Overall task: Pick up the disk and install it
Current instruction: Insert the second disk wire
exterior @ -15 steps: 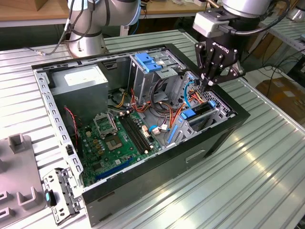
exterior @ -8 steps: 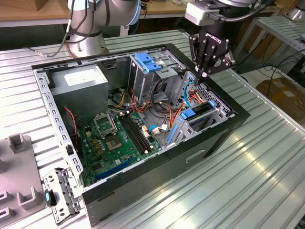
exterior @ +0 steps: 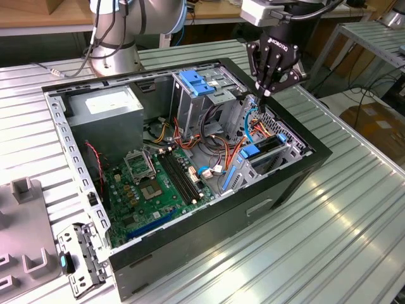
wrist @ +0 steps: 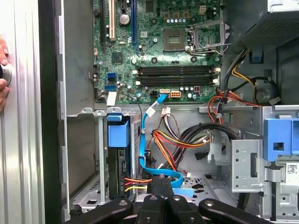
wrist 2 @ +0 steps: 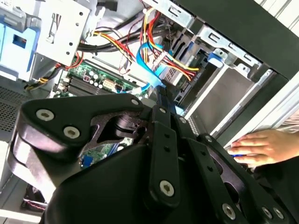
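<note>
The disk (exterior: pixel 254 154) sits edge-on in the low metal bay at the corner of the open computer case (exterior: pixel 288 183), on the exterior view's right. Its bright-blue carrier end (wrist: pixel 118 133) faces up, with the dark drive body below it. In the second wrist view the blue end (wrist 2: pixel 216 57) shows in the bay behind the fingers. My gripper (exterior: pixel 263 95) hangs just above the case beside that bay, over the cables. It is shut, with the fingers together in both wrist views (wrist: pixel 161 181) (wrist 2: pixel 164 95) and nothing seen between them.
A tall drive cage with a blue latch (exterior: pixel 195 82) stands mid-case. The motherboard (exterior: pixel 158 183) and power supply (exterior: pixel 104 104) lie beyond. A blue cable (wrist: pixel 145 140) and coloured wires run under the gripper. A person's hand (wrist 2: pixel 261 144) rests outside the case wall. Grey fixtures (exterior: pixel 25 240) sit on the table.
</note>
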`<state>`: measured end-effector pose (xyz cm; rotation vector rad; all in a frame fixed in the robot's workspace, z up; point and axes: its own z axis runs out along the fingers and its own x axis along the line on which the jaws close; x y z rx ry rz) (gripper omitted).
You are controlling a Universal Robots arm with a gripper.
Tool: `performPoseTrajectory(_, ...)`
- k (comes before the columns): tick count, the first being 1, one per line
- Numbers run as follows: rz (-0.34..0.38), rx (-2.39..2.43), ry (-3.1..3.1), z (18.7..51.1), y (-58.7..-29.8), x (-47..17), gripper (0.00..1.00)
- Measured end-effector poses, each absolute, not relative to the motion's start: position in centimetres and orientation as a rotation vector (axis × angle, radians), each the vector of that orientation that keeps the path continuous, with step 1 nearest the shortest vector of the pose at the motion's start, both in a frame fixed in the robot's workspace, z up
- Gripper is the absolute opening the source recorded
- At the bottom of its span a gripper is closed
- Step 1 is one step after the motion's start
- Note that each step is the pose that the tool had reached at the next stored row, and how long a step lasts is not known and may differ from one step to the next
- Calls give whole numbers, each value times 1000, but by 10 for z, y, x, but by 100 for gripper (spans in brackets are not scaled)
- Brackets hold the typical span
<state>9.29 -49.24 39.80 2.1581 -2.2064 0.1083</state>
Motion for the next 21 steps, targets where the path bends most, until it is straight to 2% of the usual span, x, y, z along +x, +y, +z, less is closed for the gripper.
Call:
performPoseTrajectory(2,110,2157,-2206,397,-492,93,11)
performPoseTrajectory(3,114,2155,-2203,396,-491,93,18)
performPoseTrajectory(5,123,2151,-2199,395,-489,93,19)
performPoseTrajectory(6,128,2149,-2196,394,-488,93,25)
performPoseTrajectory(12,161,2133,-2180,384,-485,93,25)
performPoseTrajectory(13,165,2131,-2178,383,-485,93,24)
performPoseTrajectory(14,175,2126,-2173,380,-485,93,16)
performPoseTrajectory(18,207,2110,-2156,376,-484,93,18)
performPoseTrajectory(19,213,2107,-2152,376,-484,93,24)
performPoseTrajectory(21,226,2100,-2146,374,-484,93,24)
